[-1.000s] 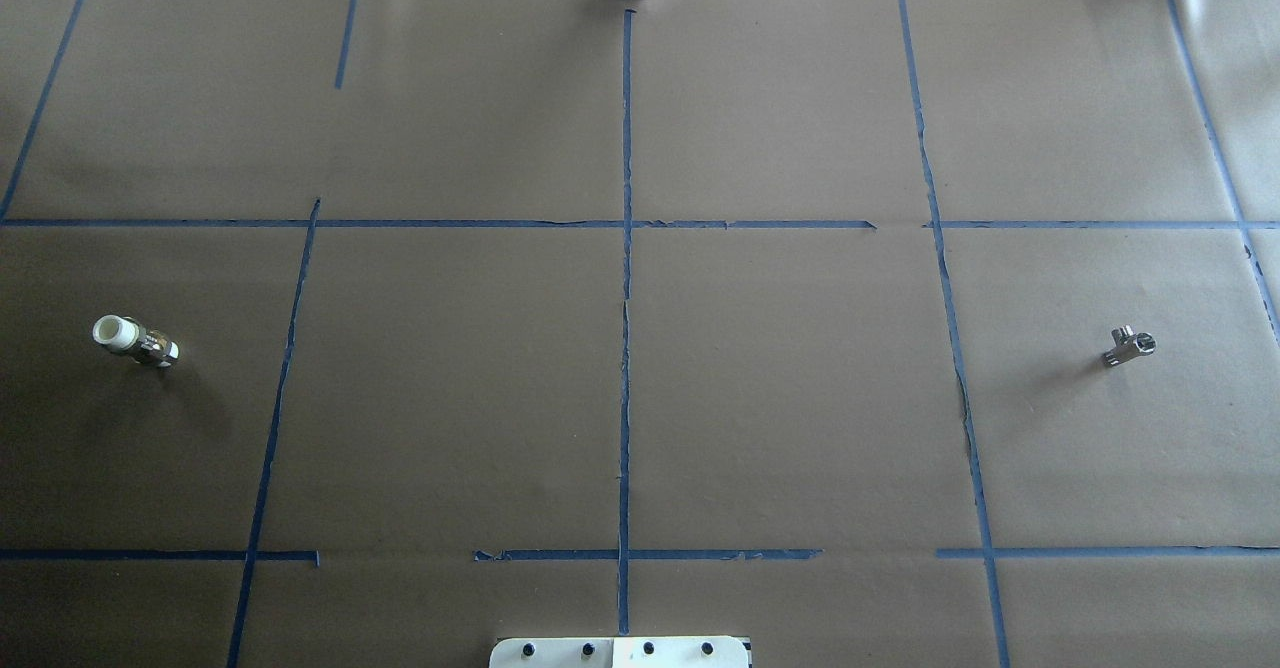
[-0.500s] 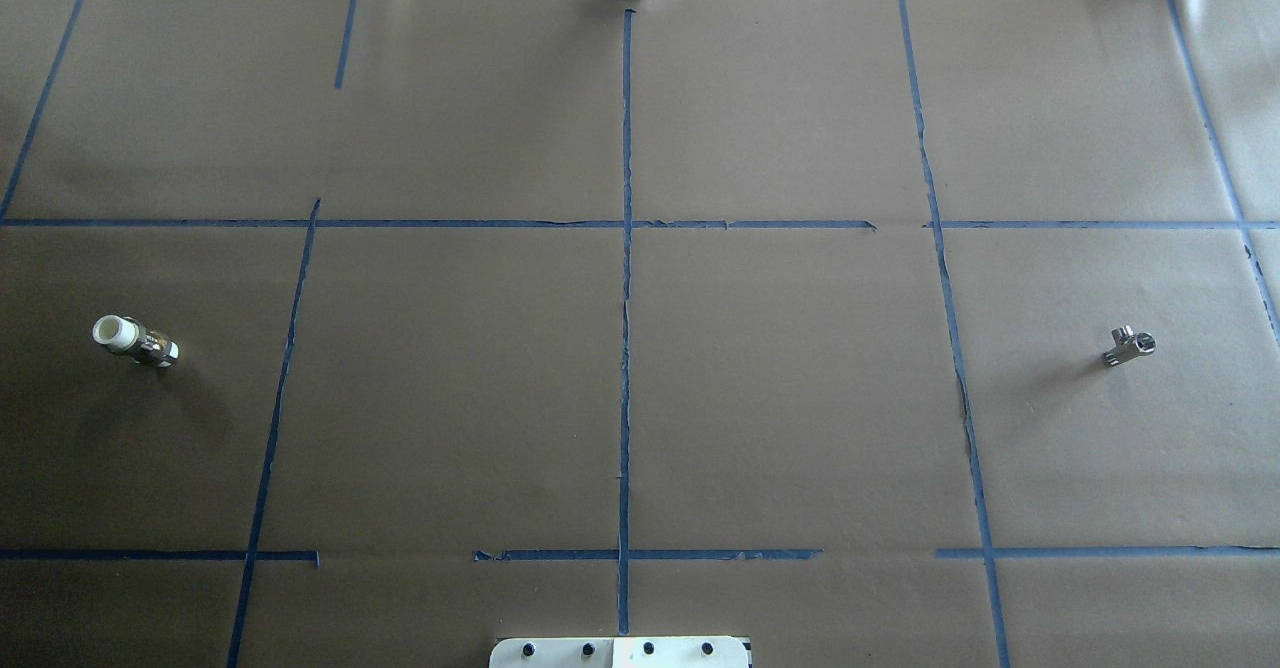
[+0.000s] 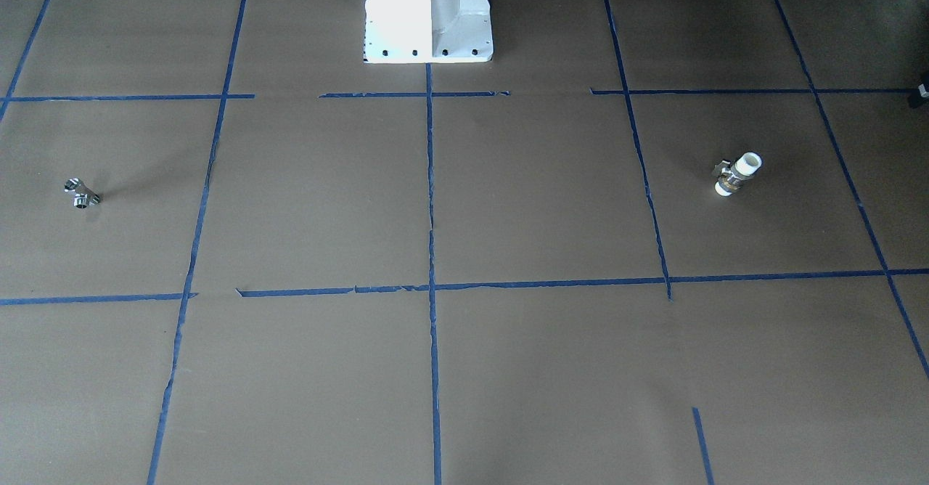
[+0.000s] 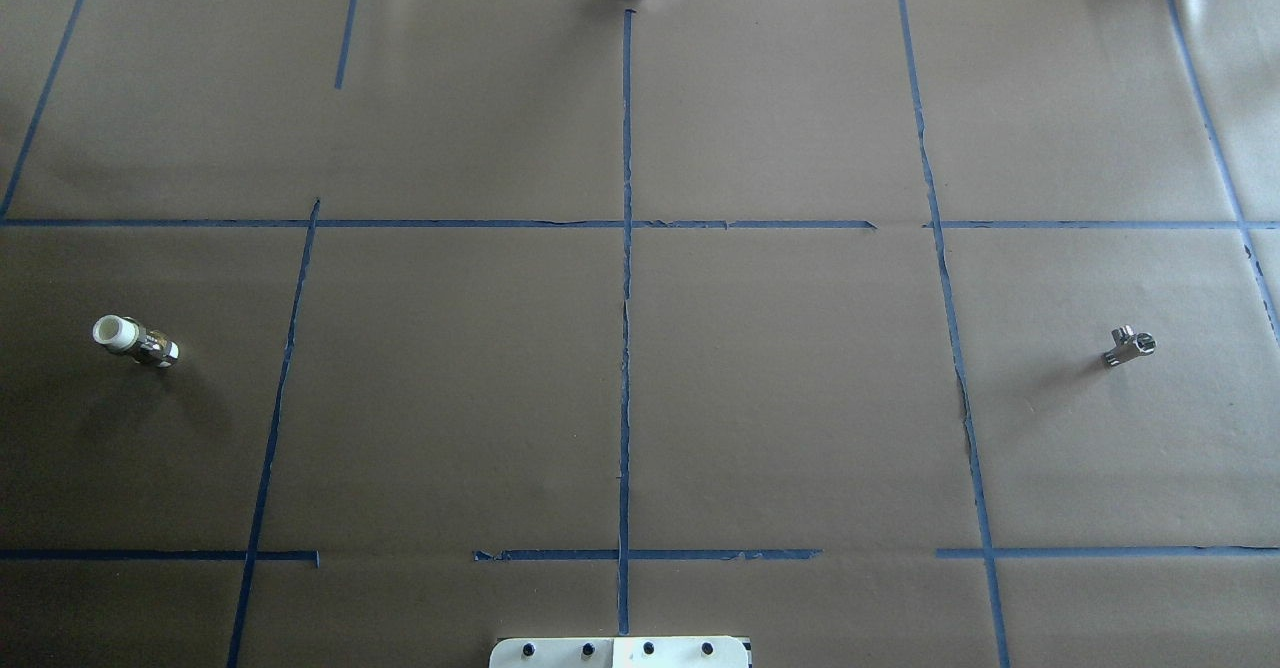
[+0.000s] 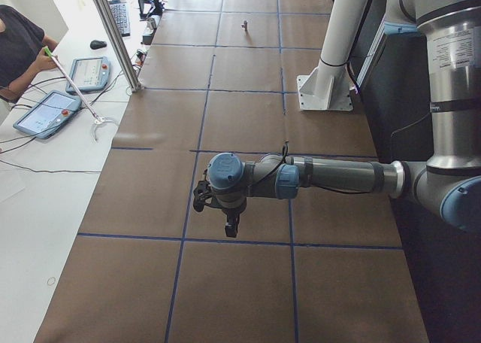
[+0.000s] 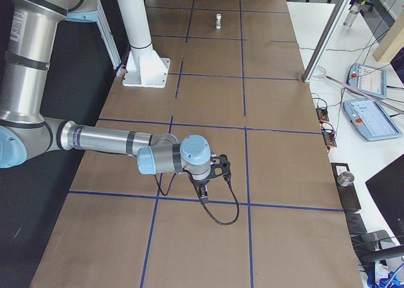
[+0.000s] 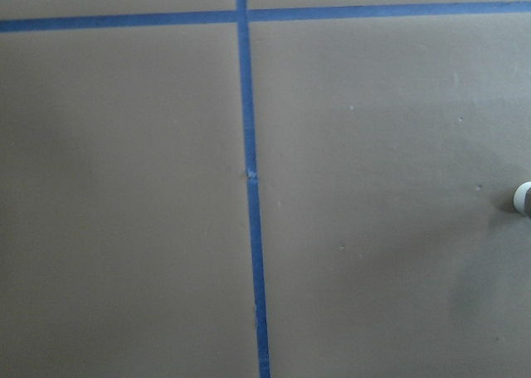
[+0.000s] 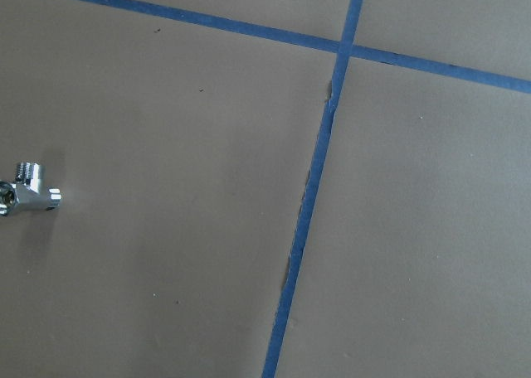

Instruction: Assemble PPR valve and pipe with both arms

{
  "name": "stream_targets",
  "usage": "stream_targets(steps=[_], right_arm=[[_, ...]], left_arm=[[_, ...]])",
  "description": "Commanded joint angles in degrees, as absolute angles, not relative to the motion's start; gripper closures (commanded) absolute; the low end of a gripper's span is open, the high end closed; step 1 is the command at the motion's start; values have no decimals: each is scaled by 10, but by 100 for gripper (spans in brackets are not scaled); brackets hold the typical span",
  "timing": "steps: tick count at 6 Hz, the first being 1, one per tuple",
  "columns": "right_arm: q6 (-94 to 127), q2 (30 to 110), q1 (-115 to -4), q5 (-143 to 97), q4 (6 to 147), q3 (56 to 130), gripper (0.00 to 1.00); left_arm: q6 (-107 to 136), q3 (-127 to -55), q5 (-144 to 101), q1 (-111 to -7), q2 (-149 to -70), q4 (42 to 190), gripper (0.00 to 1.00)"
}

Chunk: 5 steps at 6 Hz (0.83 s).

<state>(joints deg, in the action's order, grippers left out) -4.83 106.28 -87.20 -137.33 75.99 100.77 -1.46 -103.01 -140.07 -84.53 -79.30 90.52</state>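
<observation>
Silver tubular arm links (image 5: 338,176), pale blue joint caps (image 5: 224,170), looping black cable (image 6: 218,215), white bolted pedestal (image 3: 428,13), dark left-gripper fingers (image 5: 231,226).

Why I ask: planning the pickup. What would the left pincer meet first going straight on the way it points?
Probably the paper-covered table beside the blue tape line; the PPR valve lies off to one side.

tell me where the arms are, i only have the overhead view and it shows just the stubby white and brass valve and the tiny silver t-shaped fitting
Observer: the exterior left view shows the left arm stretched out level, its left gripper pointing down.
Operator: does its wrist camera see the valve
Observer: barely, one white end of the PPR valve peeks in at the right edge.
Operator: and the right wrist camera
Observer: it catches the shiny silver T-shaped metal pipe at its left edge.
</observation>
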Motion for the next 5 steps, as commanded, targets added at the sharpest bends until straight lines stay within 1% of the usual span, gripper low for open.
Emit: stream_targets(steps=[1, 2, 3, 5], right_arm=[[-48, 1066, -872, -1386, 758, 1006, 0], [-43, 1066, -872, -1390, 758, 1006, 0], [-43, 1066, -872, -1390, 758, 1006, 0], [-43, 1066, -872, -1390, 758, 1006, 0]], left_arm=[[104, -1047, -1399, -779, -798, 1006, 0], [230, -1050, -1397, -731, -800, 1070, 0], [301, -1056, -1391, -690, -800, 1118, 0], [313, -1061, -1381, -666, -817, 1124, 0]])
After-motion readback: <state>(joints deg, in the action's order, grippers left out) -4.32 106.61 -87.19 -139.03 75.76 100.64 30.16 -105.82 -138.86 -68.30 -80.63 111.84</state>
